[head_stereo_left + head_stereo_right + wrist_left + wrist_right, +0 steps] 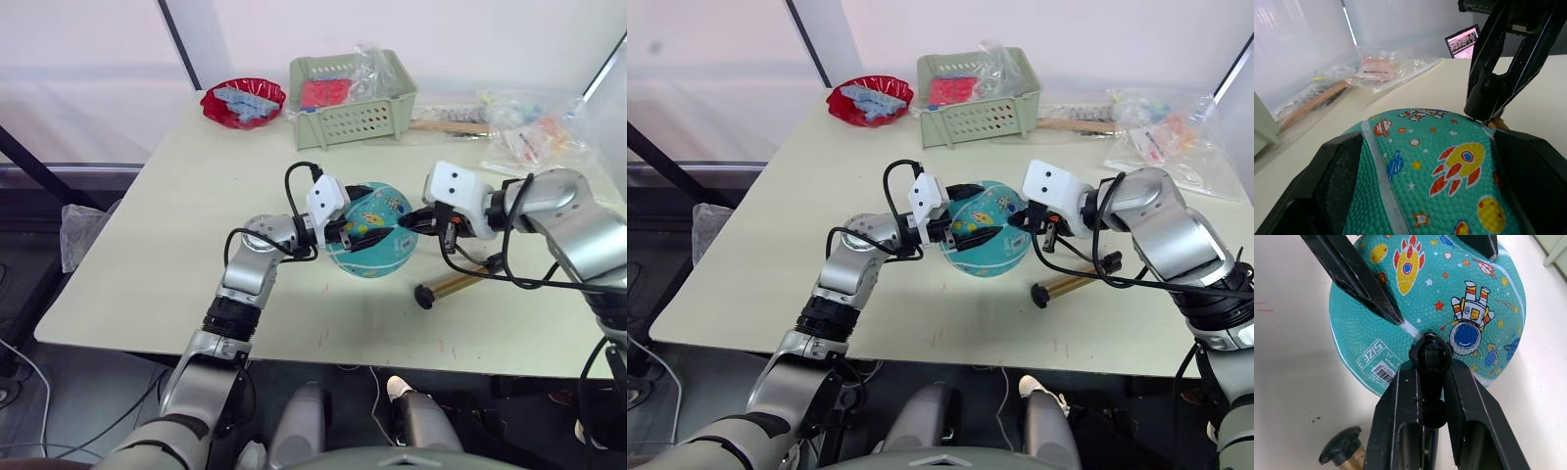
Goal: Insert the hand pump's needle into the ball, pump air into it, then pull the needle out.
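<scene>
On the pale desk (147, 255), the head views show the ball (370, 243) mid-desk, the left gripper (367, 235) clasping its sides, and the hand pump (453, 286) lying just beside it. The left wrist view shows those fingers (1337, 181) spread around the ball. In the right wrist view the right gripper (1431, 369) has its fingers pinching the needle's black fitting (1430, 357) against the ball.

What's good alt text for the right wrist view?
The right hand, shut on the black needle fitting, presses it against the teal ball beside its white label. The left hand's fingers brace the ball on a pale table.

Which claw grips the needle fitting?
The right claw, pinching the fitting against the ball; the left claw clasps the ball.
</scene>
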Robot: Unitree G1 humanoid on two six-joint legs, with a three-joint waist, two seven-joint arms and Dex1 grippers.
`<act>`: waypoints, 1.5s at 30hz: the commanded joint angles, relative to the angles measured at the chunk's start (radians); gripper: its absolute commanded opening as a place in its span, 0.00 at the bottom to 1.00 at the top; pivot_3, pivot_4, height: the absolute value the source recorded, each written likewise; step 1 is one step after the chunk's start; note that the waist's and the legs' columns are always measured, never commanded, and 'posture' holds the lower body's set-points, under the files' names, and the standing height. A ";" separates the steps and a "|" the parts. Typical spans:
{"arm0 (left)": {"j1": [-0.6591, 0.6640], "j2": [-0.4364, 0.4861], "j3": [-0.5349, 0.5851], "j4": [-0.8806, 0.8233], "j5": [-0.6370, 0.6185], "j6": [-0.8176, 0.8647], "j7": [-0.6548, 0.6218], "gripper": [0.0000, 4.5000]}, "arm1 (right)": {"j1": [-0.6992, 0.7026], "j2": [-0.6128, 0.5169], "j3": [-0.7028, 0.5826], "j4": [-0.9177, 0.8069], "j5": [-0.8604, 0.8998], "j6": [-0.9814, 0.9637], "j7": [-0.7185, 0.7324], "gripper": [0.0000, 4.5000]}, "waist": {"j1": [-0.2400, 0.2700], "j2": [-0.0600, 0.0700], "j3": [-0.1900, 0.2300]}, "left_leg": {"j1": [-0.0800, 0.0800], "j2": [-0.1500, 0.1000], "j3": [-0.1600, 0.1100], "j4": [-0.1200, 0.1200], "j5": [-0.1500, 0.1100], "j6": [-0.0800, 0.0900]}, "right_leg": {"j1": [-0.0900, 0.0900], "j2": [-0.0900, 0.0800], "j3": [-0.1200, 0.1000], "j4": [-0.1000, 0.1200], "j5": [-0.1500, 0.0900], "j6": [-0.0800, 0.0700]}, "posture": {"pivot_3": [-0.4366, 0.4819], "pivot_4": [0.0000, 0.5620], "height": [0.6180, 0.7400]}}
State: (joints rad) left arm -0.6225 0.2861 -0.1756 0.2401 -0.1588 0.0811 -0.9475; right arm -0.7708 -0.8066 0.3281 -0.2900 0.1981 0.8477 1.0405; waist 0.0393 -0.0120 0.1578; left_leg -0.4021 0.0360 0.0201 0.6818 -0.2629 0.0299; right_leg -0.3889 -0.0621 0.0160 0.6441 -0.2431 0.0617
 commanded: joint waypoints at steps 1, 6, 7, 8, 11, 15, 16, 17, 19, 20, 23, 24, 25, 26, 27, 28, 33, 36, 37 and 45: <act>0.047 0.000 -0.083 0.116 0.067 0.062 -0.002 1.00 | -0.045 -0.022 -0.135 -0.090 0.058 -0.012 0.004 0.02 | 0.002 0.000 0.000 | -0.001 0.000 0.000 0.000 0.000 0.000 | -0.001 0.000 0.000 0.000 0.000 0.000 | 0.48 0.27 0.97; 0.048 0.000 -0.083 0.125 0.072 0.060 -0.005 1.00 | -0.037 -0.047 -0.171 -0.101 0.090 -0.012 0.000 0.02 | 0.003 0.001 0.000 | -0.013 -0.002 -0.003 0.002 0.000 0.000 | -0.010 -0.001 -0.002 0.000 0.001 0.002 | 0.48 0.27 0.97; 0.048 0.000 -0.084 0.127 0.073 0.061 -0.005 1.00 | -0.037 -0.051 -0.178 -0.103 0.097 -0.010 -0.003 0.02 | 0.003 0.001 0.000 | -0.013 -0.003 -0.003 0.002 0.000 0.000 | -0.010 -0.001 -0.003 -0.001 0.001 0.002 | 0.48 0.27 0.97; 0.048 0.000 -0.085 0.128 0.074 0.061 -0.005 1.00 | -0.035 -0.057 -0.182 -0.105 0.102 -0.010 -0.003 0.02 | 0.004 0.001 0.000 | -0.014 -0.003 -0.004 0.002 0.000 0.000 | -0.010 -0.001 -0.003 -0.001 0.001 0.002 | 0.48 0.27 0.97; 0.050 0.003 -0.088 0.128 0.074 0.066 -0.005 1.00 | -0.033 -0.072 -0.192 -0.116 0.120 -0.005 -0.007 0.02 | 0.004 0.001 0.000 | -0.014 -0.003 -0.004 0.002 0.000 0.000 | -0.010 -0.001 -0.003 -0.001 0.001 0.002 | 0.48 0.27 0.97; 0.051 0.006 -0.095 0.132 0.075 0.071 -0.003 1.00 | -0.027 -0.094 -0.204 -0.136 0.147 0.004 -0.015 0.02 | 0.004 0.001 0.001 | -0.014 -0.004 -0.004 0.002 0.000 0.000 | -0.010 -0.002 -0.004 -0.001 0.000 0.002 | 0.48 0.27 0.97; 0.050 0.006 -0.096 0.134 0.075 0.071 -0.002 1.00 | -0.025 -0.101 -0.207 -0.140 0.153 0.005 -0.016 0.02 | 0.004 0.001 0.001 | -0.014 -0.004 -0.004 0.002 0.000 0.000 | -0.010 -0.002 -0.004 -0.002 0.000 0.002 | 0.48 0.27 0.97; 0.050 0.006 -0.097 0.136 0.076 0.072 -0.002 1.00 | -0.023 -0.108 -0.210 -0.145 0.159 0.007 -0.017 0.02 | 0.004 0.001 0.001 | -0.014 -0.004 -0.004 0.002 0.000 0.000 | -0.010 -0.002 -0.004 -0.002 0.000 0.002 | 0.48 0.27 0.97; 0.050 0.007 -0.100 0.137 0.075 0.073 -0.001 1.00 | -0.022 -0.122 -0.217 -0.153 0.170 0.012 -0.020 0.02 | 0.004 0.001 0.001 | -0.014 -0.004 -0.004 0.002 0.000 0.000 | -0.010 -0.002 -0.004 -0.002 0.000 0.002 | 0.48 0.27 0.97; 0.050 0.008 -0.101 0.137 0.075 0.073 -0.001 1.00 | -0.022 -0.127 -0.221 -0.155 0.175 0.014 -0.022 0.02 | 0.004 0.002 0.001 | -0.014 -0.004 -0.004 0.002 0.000 0.000 | -0.010 -0.002 -0.004 -0.002 0.000 0.002 | 0.48 0.27 0.97; 0.051 0.009 -0.103 0.139 0.076 0.074 0.000 1.00 | -0.023 -0.141 -0.224 -0.159 0.186 0.016 -0.029 0.02 | 0.003 0.002 0.001 | -0.014 -0.004 -0.004 0.002 0.000 0.000 | -0.010 -0.002 -0.004 -0.002 0.000 0.003 | 0.48 0.27 0.97; 0.052 0.009 -0.104 0.140 0.077 0.074 0.001 1.00 | -0.023 -0.144 -0.224 -0.160 0.190 0.015 -0.032 0.02 | 0.003 0.002 0.001 | -0.014 -0.004 -0.004 0.001 0.000 0.000 | -0.010 -0.002 -0.004 -0.002 0.000 0.003 | 0.48 0.27 0.97; 0.053 0.010 -0.105 0.140 0.077 0.075 0.001 1.00 | -0.023 -0.147 -0.223 -0.161 0.193 0.015 -0.034 0.02 | 0.002 0.002 0.001 | -0.014 -0.004 -0.004 0.001 0.000 0.000 | -0.010 -0.002 -0.004 -0.002 0.000 0.003 | 0.48 0.27 0.97; 0.054 0.010 -0.105 0.139 0.077 0.076 0.001 1.00 | -0.022 -0.150 -0.222 -0.162 0.197 0.014 -0.036 0.02 | 0.002 0.002 0.001 | -0.014 -0.004 -0.004 0.001 0.000 0.000 | -0.010 -0.002 -0.004 -0.002 0.001 0.004 | 0.48 0.27 0.97; 0.056 0.010 -0.106 0.137 0.078 0.078 0.002 1.00 | -0.022 -0.153 -0.221 -0.162 0.199 0.011 -0.039 0.02 | 0.002 0.002 0.001 | -0.014 -0.004 -0.004 0.001 0.000 0.000 | -0.010 -0.002 -0.004 -0.002 0.002 0.005 | 0.48 0.27 0.97; 0.057 0.010 -0.107 0.136 0.078 0.081 0.003 1.00 | -0.022 -0.156 -0.220 -0.163 0.201 0.008 -0.041 0.02 | 0.002 0.002 0.001 | -0.014 -0.004 -0.004 0.001 0.000 0.000 | -0.010 -0.002 -0.004 -0.002 0.002 0.005 | 0.48 0.27 0.97; 0.064 0.003 -0.114 0.126 0.079 0.113 0.016 1.00 | -0.019 -0.156 -0.206 -0.172 0.204 0.000 -0.049 0.02 | 0.001 0.002 0.001 | -0.014 -0.004 -0.004 0.001 0.000 0.000 | -0.010 -0.002 -0.003 -0.002 0.002 0.006 | 0.48 0.27 0.97; 0.068 -0.003 -0.136 0.116 0.088 0.136 0.015 1.00 | -0.013 -0.158 -0.194 -0.175 0.197 -0.008 -0.050 0.02 | 0.001 0.002 0.001 | -0.014 -0.006 -0.002 0.001 0.000 0.001 | -0.010 -0.004 -0.001 -0.002 0.001 0.007 | 0.48 0.27 0.97; 0.068 -0.005 -0.146 0.113 0.093 0.149 0.015 1.00 | -0.011 -0.158 -0.192 -0.175 0.196 -0.010 -0.051 0.02 | 0.001 0.002 0.001 | -0.014 -0.007 -0.001 0.001 0.000 0.001 | -0.010 -0.005 0.000 -0.002 0.001 0.009 | 0.48 0.27 0.97; 0.051 -0.014 -0.203 0.148 0.139 0.206 0.058 1.00 | -0.002 -0.169 -0.214 -0.184 0.209 -0.001 -0.052 0.02 | 0.003 0.001 0.000 | -0.012 -0.012 -0.002 0.003 -0.004 0.006 | -0.010 -0.010 0.006 -0.003 0.002 0.016 | 0.48 0.27 0.97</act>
State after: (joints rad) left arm -0.6487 0.2589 -0.2478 0.2240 -0.1558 0.1505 -0.9094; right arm -0.7233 -0.9610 0.2733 -0.3768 0.3640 0.8935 0.9832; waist 0.0427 -0.0105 0.1580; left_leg -0.4139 0.0236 0.0189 0.6846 -0.2666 0.0364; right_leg -0.3986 -0.0725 0.0225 0.6409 -0.2414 0.0779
